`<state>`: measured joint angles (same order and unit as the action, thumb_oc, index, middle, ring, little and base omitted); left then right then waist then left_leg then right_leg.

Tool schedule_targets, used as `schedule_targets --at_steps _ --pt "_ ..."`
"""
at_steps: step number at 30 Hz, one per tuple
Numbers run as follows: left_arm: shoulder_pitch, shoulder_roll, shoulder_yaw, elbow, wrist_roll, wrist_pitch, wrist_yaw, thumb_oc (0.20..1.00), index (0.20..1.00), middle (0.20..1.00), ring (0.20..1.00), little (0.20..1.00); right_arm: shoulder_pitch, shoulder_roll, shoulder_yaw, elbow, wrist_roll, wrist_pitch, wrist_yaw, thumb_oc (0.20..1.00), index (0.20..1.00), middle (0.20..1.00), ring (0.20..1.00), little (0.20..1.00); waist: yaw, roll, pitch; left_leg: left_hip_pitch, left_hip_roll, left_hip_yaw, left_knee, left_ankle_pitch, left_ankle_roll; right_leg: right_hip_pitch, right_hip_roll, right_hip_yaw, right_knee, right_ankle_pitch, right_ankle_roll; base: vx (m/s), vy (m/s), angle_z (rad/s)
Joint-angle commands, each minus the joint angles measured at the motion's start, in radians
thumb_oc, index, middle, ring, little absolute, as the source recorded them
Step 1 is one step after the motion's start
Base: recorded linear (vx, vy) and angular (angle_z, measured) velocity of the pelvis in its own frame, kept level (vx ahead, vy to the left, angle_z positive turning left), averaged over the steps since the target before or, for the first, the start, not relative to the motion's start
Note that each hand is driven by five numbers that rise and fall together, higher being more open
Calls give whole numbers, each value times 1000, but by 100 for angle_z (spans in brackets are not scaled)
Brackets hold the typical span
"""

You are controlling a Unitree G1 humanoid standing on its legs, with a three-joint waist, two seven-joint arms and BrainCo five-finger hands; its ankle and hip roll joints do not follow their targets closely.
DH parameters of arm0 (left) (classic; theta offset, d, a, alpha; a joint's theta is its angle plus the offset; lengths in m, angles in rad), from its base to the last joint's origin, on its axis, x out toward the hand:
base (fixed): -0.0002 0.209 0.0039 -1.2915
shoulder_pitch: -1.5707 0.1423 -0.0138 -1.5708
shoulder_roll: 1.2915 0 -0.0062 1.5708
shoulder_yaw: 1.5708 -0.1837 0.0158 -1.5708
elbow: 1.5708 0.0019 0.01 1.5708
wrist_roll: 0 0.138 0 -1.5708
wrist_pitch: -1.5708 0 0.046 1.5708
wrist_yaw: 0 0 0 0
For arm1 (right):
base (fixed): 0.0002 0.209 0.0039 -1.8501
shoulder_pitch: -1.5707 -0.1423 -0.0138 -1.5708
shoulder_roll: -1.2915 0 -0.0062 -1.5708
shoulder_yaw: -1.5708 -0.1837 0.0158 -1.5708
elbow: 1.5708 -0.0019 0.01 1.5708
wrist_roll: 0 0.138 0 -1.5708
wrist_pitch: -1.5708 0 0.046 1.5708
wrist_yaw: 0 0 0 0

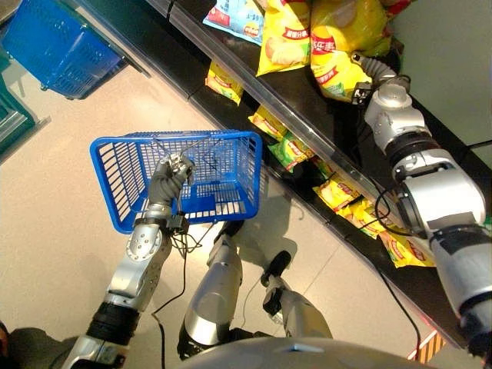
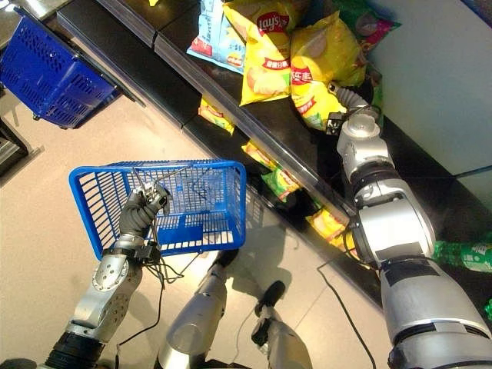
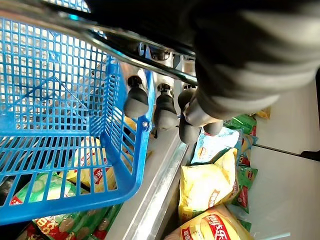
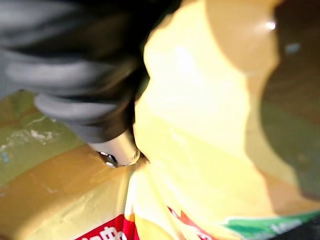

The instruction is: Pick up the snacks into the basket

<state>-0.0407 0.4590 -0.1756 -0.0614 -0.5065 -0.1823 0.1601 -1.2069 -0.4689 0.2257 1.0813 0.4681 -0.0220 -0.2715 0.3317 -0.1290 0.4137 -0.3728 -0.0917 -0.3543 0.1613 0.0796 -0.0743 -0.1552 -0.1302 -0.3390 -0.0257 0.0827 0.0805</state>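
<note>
My left hand hangs over the floor beside the shelves, shut on the wire handle of a blue mesh basket. In the left wrist view its fingers curl round that handle. Inside the basket I see bare mesh. My right arm reaches up onto the upper shelf, and my right hand is pressed against a yellow chip bag and mostly hidden behind it. A second yellow chip bag lies just left of it.
A light blue snack bag lies further left on the upper shelf. The lower shelf holds several yellow and green bags. Another blue basket stands on the floor at the far left. The dark shelf edge juts out above the basket.
</note>
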Motion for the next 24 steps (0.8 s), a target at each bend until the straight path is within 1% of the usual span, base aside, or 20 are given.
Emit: schedule_targets --at_steps 1,2,3,4,6,7,8,11,15,17,18,19,21,24 --pt "1 15 19 -170 -4 -95 -7 200 200 200 200 200 60 -27 68 -75 -57 -34 -11 200 200 200 200 200 -17 10 -102 60 -34 109 -27 -85 58 31 -52 48 55 -65 80 -22 28 -27" --pt "9 16 25 -168 -3 -94 -7 200 200 200 200 200 82 -34 68 -112 -69 -36 -13 200 200 200 200 200 -26 10 -111 68 -30 118 -33 -85 60 33 -52 55 51 -63 80 -14 22 -25" --pt "25 14 36 -164 -6 -90 -9 200 200 200 200 200 122 -46 56 -174 -76 -43 -14 200 200 200 200 200 -43 11 -125 82 -26 134 -40 -87 62 36 -53 66 47 -60 80 -13 22 -20" --pt "27 14 36 -164 -7 -91 -10 200 200 200 200 200 127 -46 55 -178 -77 -41 -15 200 200 200 200 200 -42 11 -126 84 -26 136 -41 -87 62 37 -52 68 46 -60 80 -10 13 -16" --pt "53 6 64 -155 -9 -84 -10 200 200 200 200 200 215 -62 24 -306 -87 -54 -16 200 200 200 200 200 -67 14 -148 103 -20 158 -47 -90 64 43 -52 85 39 -58 80 -7 8 -27" --pt "56 7 63 -155 -9 -84 -10 200 200 200 200 200 220 -61 22 -312 -88 -52 -17 200 200 200 200 200 -66 14 -150 103 -20 159 -47 -91 64 44 -52 86 38 -57 80 5 4 -38" --pt "72 -5 79 -154 -5 -78 -11 200 200 200 200 200 309 -78 -21 -430 -114 -62 -24 200 200 200 200 200 -85 16 -165 117 -17 168 -54 -92 65 49 -50 94 32 -58 81 14 -6 -27" --pt "89 -28 112 -151 1 -71 -11 200 200 200 200 200 484 -81 -98 -645 -191 -75 -33 200 200 200 200 200 -115 23 -184 135 -11 181 -69 -93 66 58 -49 103 20 -58 83 35 -8 -13" --pt "124 -69 147 -142 0 -64 -16 200 200 200 200 200 760 -12 -259 -933 -283 -102 -33 200 200 200 200 200 -150 32 -222 167 -6 199 -73 -109 73 77 -49 122 12 -65 84 75 -20 -20" --pt "139 -79 165 -145 2 -60 -20 200 200 200 200 200 824 9 -297 -1007 -312 -113 -20 200 200 200 200 200 -164 35 -233 184 -2 211 -74 -117 77 86 -48 135 8 -67 84 70 -12 -27" --pt "147 -88 176 -151 4 -57 -22 200 200 200 200 200 872 28 -325 -1079 -319 -121 -5 200 200 200 200 200 -172 36 -241 198 1 222 -78 -120 80 92 -46 145 6 -68 85 77 -2 -37" --pt "153 -96 181 -153 4 -57 -27 200 200 200 200 200 904 48 -337 -1100 -308 -134 10 200 200 200 200 200 -182 38 -247 207 2 230 -81 -123 81 97 -45 152 4 -69 86 76 2 -33" --pt "163 -100 181 -156 1 -55 -31 200 200 200 200 200 929 66 -338 -1116 -305 -137 21 200 200 200 200 200 -184 37 -256 218 3 236 -85 -125 82 104 -44 159 1 -70 86 47 0 -28" --pt "168 -120 188 -156 -5 -55 -42 200 200 200 200 200 1029 105 -353 -1182 -321 -153 65 200 200 200 200 200 -211 41 -284 249 8 251 -93 -133 85 120 -41 177 0 -77 86 85 -15 -30"
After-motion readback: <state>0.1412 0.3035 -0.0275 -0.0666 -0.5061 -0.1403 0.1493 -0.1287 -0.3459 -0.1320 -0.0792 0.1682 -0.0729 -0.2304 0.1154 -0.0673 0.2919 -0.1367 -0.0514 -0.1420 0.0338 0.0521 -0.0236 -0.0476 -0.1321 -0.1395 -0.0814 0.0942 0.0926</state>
